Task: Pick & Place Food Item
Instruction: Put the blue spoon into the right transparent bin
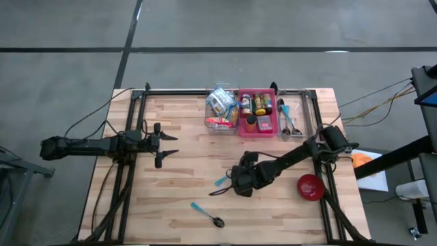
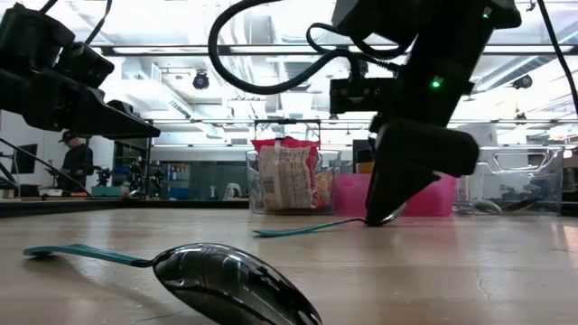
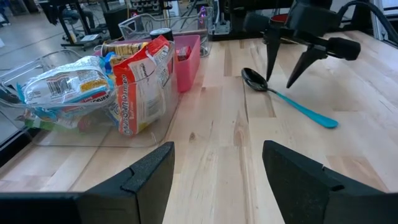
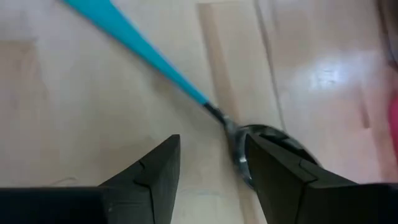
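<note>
food items: snack packets sit in a clear bin at the table's far edge; in the left wrist view a red and white packet stands upright against the bin's clear wall, with a silvery wrapped packet lying beside it.
pink bin: pink bin sits just beside the clear bin and holds small jars.
utensil tray: clear tray beside the pink bin, with spoons lying in it.
right gripper: right gripper is low over the middle of the table, tilted down at a teal-handled spoon; in the right wrist view its fingers stand apart on either side of the spoon's neck, one finger at the bowl's edge; the spoon lies flat on the wood, not clamped or lifted.
spoon near right gripper: in the low view its bowl lies at the gripper's tip and its teal handle stretches away along the table.
second spoon: second spoon with a teal handle lies near the table's front edge, well apart from both grippers; its shiny bowl fills the foreground of the low view.
left gripper: left gripper hangs above the table's left side, jaws apart, holding nothing, well away from the bins.
red bowl: red bowl sits on the right side of the table, beside the right arm.
background: a person stands in the room beyond the table, seen in the low view.
</note>
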`<action>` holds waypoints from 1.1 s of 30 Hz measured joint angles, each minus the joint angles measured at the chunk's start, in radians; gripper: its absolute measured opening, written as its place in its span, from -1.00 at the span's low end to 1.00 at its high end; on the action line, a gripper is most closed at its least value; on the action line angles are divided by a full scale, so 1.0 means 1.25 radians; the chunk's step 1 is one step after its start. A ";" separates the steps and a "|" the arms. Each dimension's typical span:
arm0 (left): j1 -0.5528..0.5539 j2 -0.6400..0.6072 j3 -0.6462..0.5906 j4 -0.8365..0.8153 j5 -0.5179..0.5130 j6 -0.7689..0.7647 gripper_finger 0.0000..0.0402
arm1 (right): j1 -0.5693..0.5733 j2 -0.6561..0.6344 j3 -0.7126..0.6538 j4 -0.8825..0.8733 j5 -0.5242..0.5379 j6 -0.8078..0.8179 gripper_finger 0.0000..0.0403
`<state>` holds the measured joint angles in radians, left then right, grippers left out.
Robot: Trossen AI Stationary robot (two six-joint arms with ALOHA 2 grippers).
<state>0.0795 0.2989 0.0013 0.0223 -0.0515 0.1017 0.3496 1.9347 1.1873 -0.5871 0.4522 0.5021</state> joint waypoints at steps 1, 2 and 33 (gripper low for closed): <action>0.000 0.000 0.000 0.000 0.000 0.000 0.22 | 0.000 0.001 0.000 0.003 -0.001 -0.005 -0.12; 0.000 0.000 0.000 0.000 0.000 0.000 0.22 | 0.000 0.001 0.000 0.007 -0.001 -0.011 -0.12; 0.000 0.000 0.000 0.000 0.000 0.002 0.22 | -0.166 -0.001 0.004 0.063 -0.284 -0.348 -0.69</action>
<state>0.0795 0.2985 0.0013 0.0223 -0.0513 0.1043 0.1418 1.9335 1.1924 -0.5081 0.0969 0.0669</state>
